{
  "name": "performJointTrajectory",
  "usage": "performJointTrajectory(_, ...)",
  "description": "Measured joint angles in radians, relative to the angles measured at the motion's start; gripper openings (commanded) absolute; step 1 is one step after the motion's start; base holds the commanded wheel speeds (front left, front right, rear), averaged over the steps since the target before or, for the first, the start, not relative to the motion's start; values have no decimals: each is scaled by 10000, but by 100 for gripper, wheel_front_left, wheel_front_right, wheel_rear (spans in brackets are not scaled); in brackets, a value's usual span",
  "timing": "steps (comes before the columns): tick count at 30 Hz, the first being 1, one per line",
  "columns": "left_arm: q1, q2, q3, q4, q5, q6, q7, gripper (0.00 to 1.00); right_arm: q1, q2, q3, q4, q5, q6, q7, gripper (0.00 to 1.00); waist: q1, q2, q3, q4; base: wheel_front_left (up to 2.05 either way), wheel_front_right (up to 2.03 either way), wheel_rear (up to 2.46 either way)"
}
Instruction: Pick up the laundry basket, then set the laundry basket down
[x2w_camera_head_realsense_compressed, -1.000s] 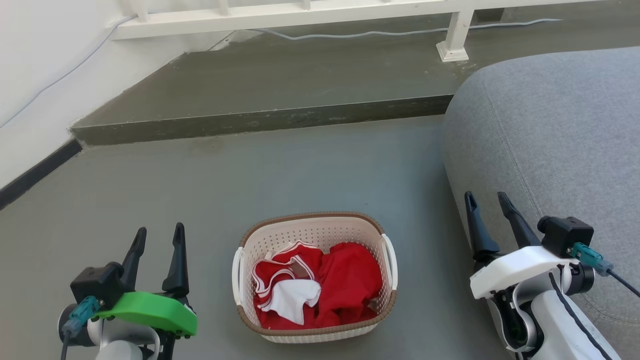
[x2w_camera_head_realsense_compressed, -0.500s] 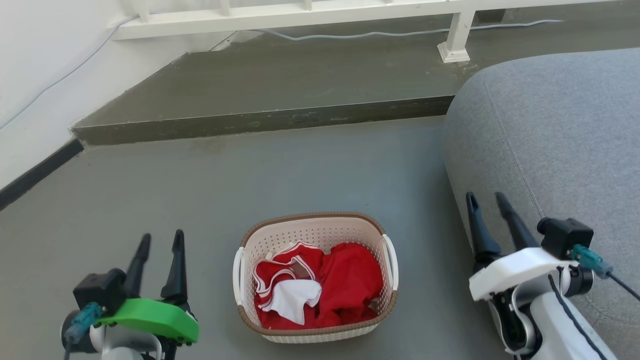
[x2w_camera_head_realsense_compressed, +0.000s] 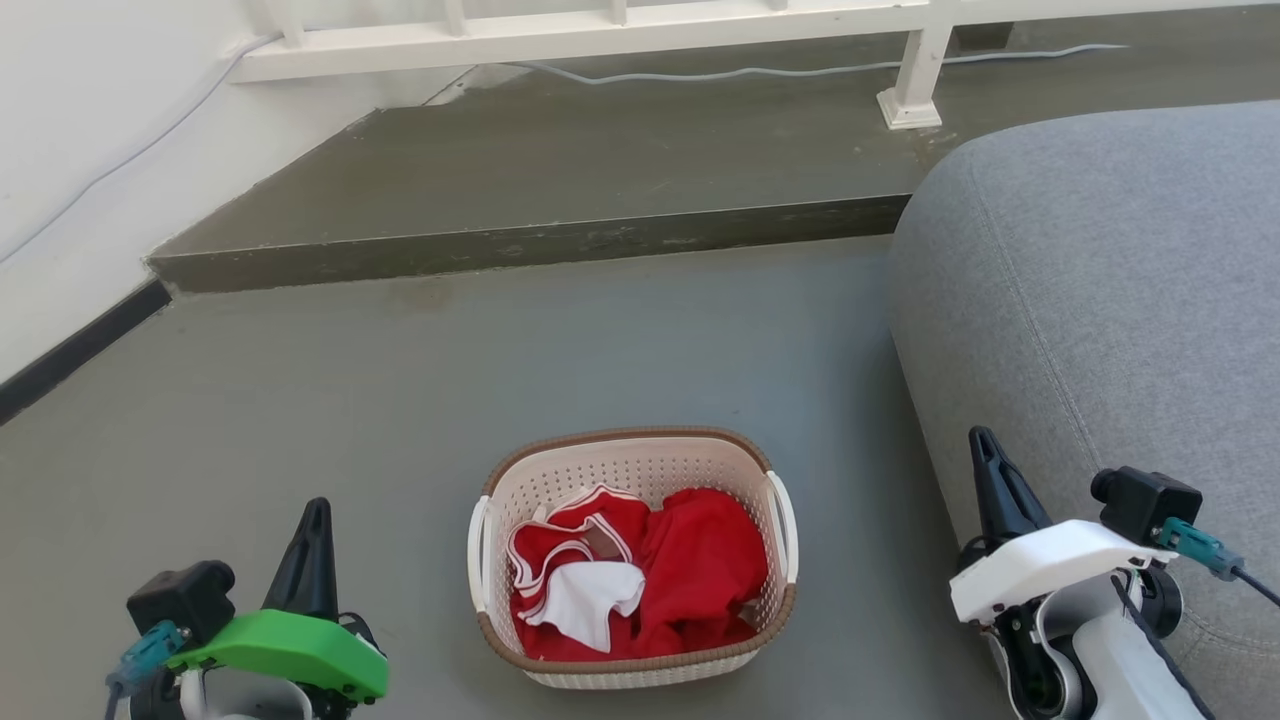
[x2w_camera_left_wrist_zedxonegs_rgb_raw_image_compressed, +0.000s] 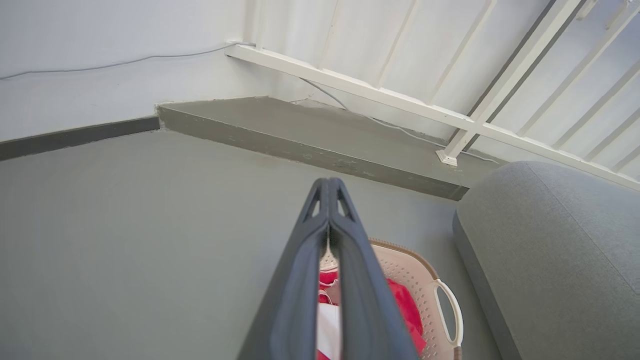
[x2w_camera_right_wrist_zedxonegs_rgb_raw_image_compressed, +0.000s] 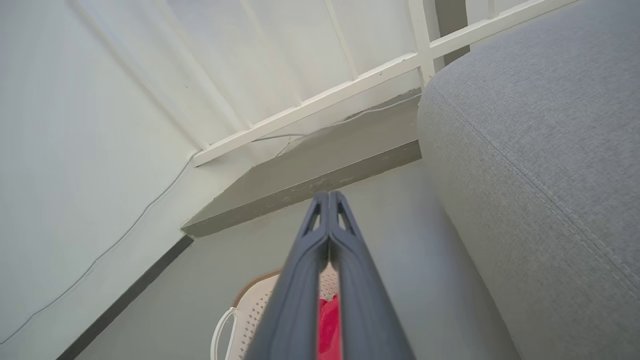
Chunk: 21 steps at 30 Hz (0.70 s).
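Note:
The laundry basket (x2w_camera_head_realsense_compressed: 625, 468), cream perforated plastic with a brown rim and white side handles, stands on the grey floor at the bottom centre of the head view. It holds red and white clothes (x2w_camera_head_realsense_compressed: 690, 570). My left gripper (x2w_camera_head_realsense_compressed: 316, 510) hangs to its left, shut with nothing held, well apart from the handle. My right gripper (x2w_camera_head_realsense_compressed: 985, 442) sits to its right by the sofa, also shut and empty. In the left wrist view the shut gripper (x2w_camera_left_wrist_zedxonegs_rgb_raw_image_compressed: 328, 183) partly covers the basket (x2w_camera_left_wrist_zedxonegs_rgb_raw_image_compressed: 425, 280). The right wrist view has its shut gripper (x2w_camera_right_wrist_zedxonegs_rgb_raw_image_compressed: 328, 196) above the basket (x2w_camera_right_wrist_zedxonegs_rgb_raw_image_compressed: 250, 310).
A large grey sofa (x2w_camera_head_realsense_compressed: 1100, 300) fills the right side, close to my right arm. A raised grey step (x2w_camera_head_realsense_compressed: 520, 240) crosses behind the basket, with a white railing (x2w_camera_head_realsense_compressed: 600, 25) and a cable (x2w_camera_head_realsense_compressed: 700, 72) on it. A white wall with a black baseboard (x2w_camera_head_realsense_compressed: 70, 345) runs along the left.
Both grippers went from open to shut and drew back lower in the head view. The basket has stayed put; the camera shifted slightly.

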Motion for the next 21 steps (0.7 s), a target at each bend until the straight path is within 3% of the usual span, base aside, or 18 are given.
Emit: performJointTrajectory(21,-9,-15,385,2,-2357,-13,800,0,0,111,-779,-79,2341,295,717,0,0,0,-87,68,0,0,0)
